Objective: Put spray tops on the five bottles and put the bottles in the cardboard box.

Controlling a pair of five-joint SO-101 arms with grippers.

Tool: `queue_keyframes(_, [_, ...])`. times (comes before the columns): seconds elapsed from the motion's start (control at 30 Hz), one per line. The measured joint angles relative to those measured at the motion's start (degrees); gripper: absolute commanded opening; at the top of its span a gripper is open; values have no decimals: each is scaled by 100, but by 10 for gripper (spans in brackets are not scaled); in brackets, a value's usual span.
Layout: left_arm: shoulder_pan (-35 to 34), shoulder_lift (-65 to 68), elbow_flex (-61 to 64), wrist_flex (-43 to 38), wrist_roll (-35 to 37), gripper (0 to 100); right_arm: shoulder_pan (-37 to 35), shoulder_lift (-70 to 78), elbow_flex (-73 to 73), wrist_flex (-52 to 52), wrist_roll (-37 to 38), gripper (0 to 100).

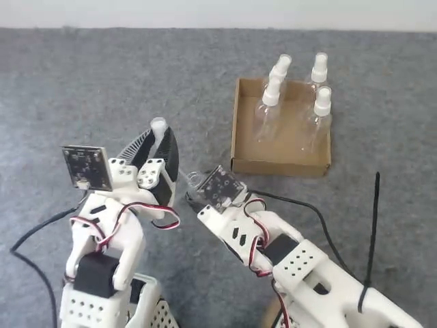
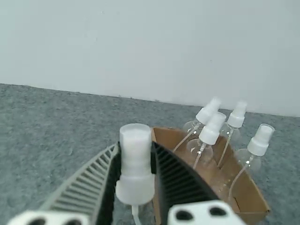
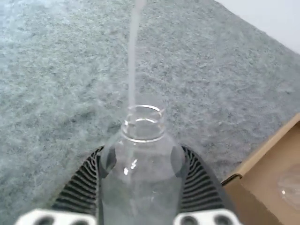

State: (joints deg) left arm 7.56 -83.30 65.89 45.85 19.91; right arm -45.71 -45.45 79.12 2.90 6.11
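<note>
Grey, carpet-textured desk (image 1: 82, 89) under everything. Toward its far right, an open brown cardboard box (image 1: 280, 166), already holding four clear plastic bottles with white spray tops (image 1: 315, 123), all upright and close together.

Nearer the camera, two white arms side by side. Left gripper (image 2: 135, 150) raised, ribbed fingers pinching a white plastic spray top (image 2: 135, 164) around its collar, nozzle end up. Right gripper (image 3: 140, 157) lower and just beside it, clamped on the shoulders of the fifth clear plastic bottle (image 3: 140, 183). Held upright above the desk, near the box's front left corner but outside it. Open threaded neck (image 3: 143, 123) bare, no top on it yet.

Smallest of all, the thin translucent dip tube (image 3: 133, 56), running down from the spray top toward that neck. Lower end at or just inside the rim, toward one side; impossible to tell how deep through the clear plastic.

Judged to be the last capping step: four of five capped and boxed, the fifth at the point of threading the tube in.

Next move, most likely: lower the spray top straight down, keeping the tube inside the neck and the collar centred over the rim. Then seat the collar on the threads while gripping the bottle firmly enough to stop any tilt. Only then carry the bottle over to the bare floor by the box's near wall.
</note>
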Motion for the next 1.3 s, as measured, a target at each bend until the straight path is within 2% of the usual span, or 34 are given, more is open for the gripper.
queue_keyframes(0.13, [141,9,53,0,0,12,9,0,0,0,-316,6])
queue_keyframes(0.3, [633,53,334,-9,-290,12,18,0,0,0,-352,6])
queue_keyframes(0.5, [765,53,352,-9,-369,12,18,0,0,0,-369,6])
queue_keyframes(0.57, [747,53,352,-9,-387,11,18,0,18,-264,-378,6])
queue_keyframes(0.8, [923,44,352,-18,-589,11,149,-35,721,-2171,-387,6])
queue_keyframes(1.07, [985,-18,343,-9,-633,15,158,-35,756,-2382,-387,6])
queue_keyframes(1.3, [967,0,325,26,-800,190,176,-35,747,-2391,-387,6])
